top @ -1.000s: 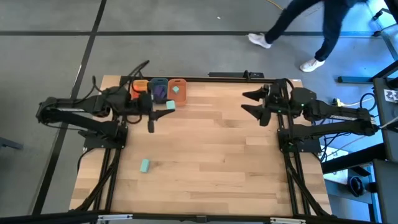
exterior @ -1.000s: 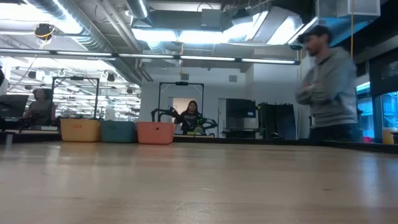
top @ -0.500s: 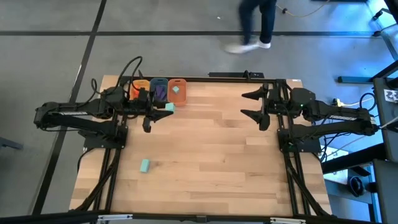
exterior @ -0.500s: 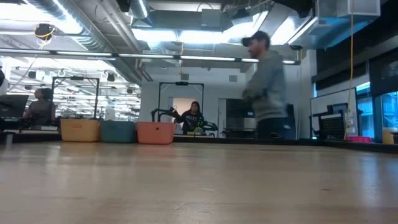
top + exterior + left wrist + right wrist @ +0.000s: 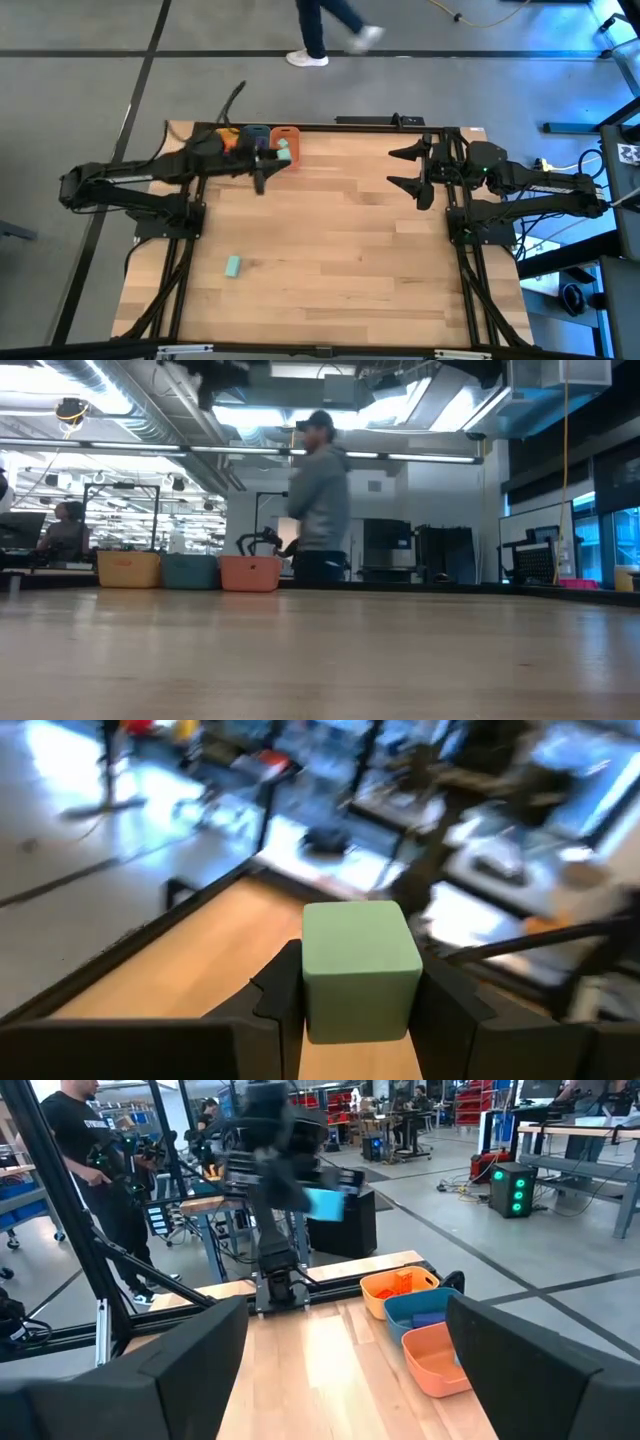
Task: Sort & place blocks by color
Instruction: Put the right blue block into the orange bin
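Between the left claw's fingers, clamped over the far-left tubs, sits a mint-teal block; another mint block lies on the table near-left, not yet sorted. Of the tubs, the yellow tub holds orange-red pieces, the blue tub purple ones, and the orange tub's contents I cannot tell. At the far right, the right claw waits, fingers apart.

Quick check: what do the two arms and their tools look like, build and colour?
Both arms are matte black, jointed, on dark frame bases. The left tool has two blocky black fingers; the right tool has two pointed black fingers. Black cable loops off the left arm; the right arm shows a small green light.
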### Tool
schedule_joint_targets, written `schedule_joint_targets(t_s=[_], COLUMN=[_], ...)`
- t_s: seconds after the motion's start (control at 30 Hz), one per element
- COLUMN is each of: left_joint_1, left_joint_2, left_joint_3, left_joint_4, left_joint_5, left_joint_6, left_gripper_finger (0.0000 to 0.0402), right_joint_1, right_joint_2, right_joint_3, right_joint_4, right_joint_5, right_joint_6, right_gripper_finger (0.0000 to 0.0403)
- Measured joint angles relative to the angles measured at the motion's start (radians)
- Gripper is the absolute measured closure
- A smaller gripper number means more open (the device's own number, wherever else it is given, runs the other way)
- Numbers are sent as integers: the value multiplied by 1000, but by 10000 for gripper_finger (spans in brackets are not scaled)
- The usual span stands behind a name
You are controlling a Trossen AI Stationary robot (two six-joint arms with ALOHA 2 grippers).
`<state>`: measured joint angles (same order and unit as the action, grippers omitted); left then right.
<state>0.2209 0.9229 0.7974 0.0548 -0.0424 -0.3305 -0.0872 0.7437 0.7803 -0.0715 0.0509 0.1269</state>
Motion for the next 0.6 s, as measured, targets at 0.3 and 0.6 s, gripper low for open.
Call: schedule_joint_targets(t_s=[0.3,0.6], left_joint_1=[377,574], left_joint_2=[358,714], left_joint_3=[281,385], left_joint_4=[-410,-578], left_joint_5=[168,329], left_joint_6=[158,245], left_gripper_finger=[279,279], right_joint_1=[0,0], right_joint_2=[0,1], right_joint_3=[0,0], right_joint_4=[-10,-37], right_joint_5=[41,141], right_joint_6=[3,77], right_gripper_finger=[60,59])
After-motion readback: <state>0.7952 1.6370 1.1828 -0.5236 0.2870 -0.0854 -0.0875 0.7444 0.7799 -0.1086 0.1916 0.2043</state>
